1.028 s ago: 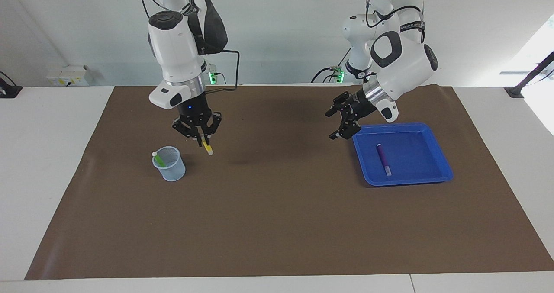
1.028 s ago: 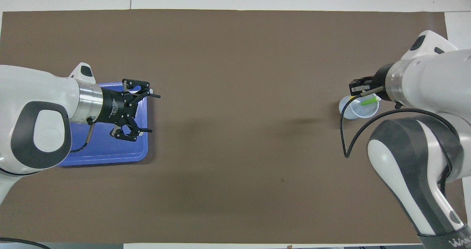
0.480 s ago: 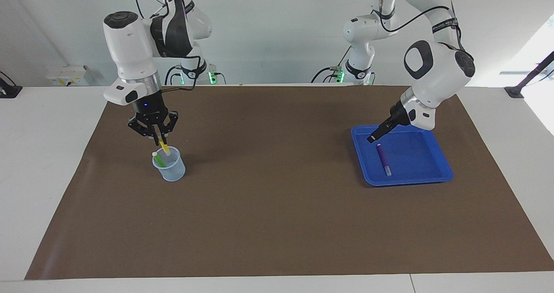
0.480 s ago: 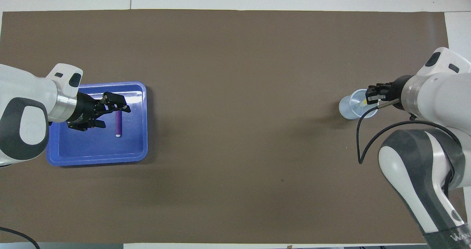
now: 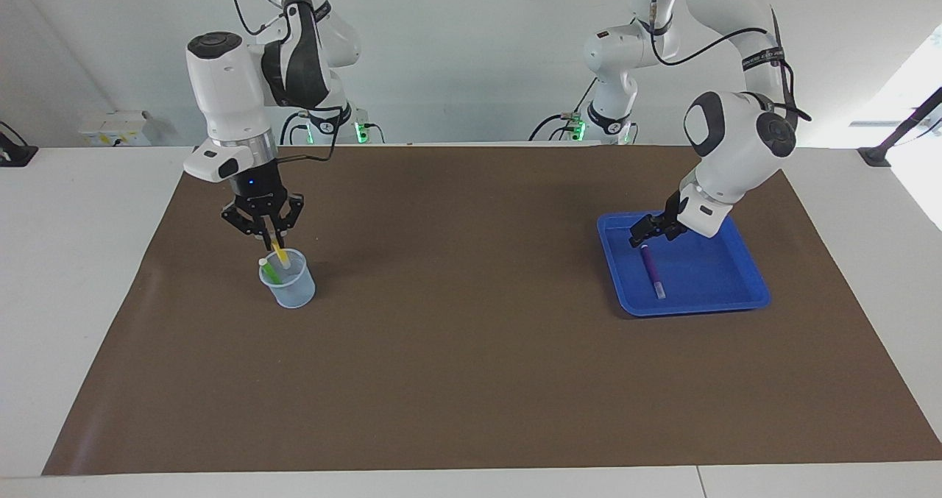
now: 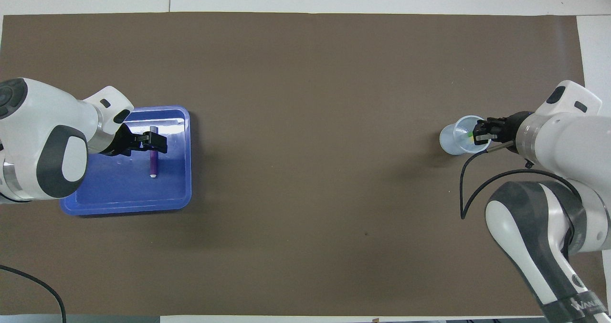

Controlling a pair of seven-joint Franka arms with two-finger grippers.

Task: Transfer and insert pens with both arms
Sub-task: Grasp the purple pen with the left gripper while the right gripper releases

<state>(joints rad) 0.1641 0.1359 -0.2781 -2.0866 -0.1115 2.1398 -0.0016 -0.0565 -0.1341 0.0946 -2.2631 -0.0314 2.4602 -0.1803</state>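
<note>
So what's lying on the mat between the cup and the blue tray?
Nothing: between the cup and the blue tray there is only bare brown mat. Both the facing and overhead views show that stretch without pens or other items.

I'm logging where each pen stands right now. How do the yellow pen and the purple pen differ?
The yellow pen stands steeply tilted, its lower end inside the pale blue cup; the purple pen lies flat in the blue tray. The right pincer is shut on the yellow pen; the left pincer is open over the purple pen's middle, not gripping it. Both are short, slim markers.
</note>
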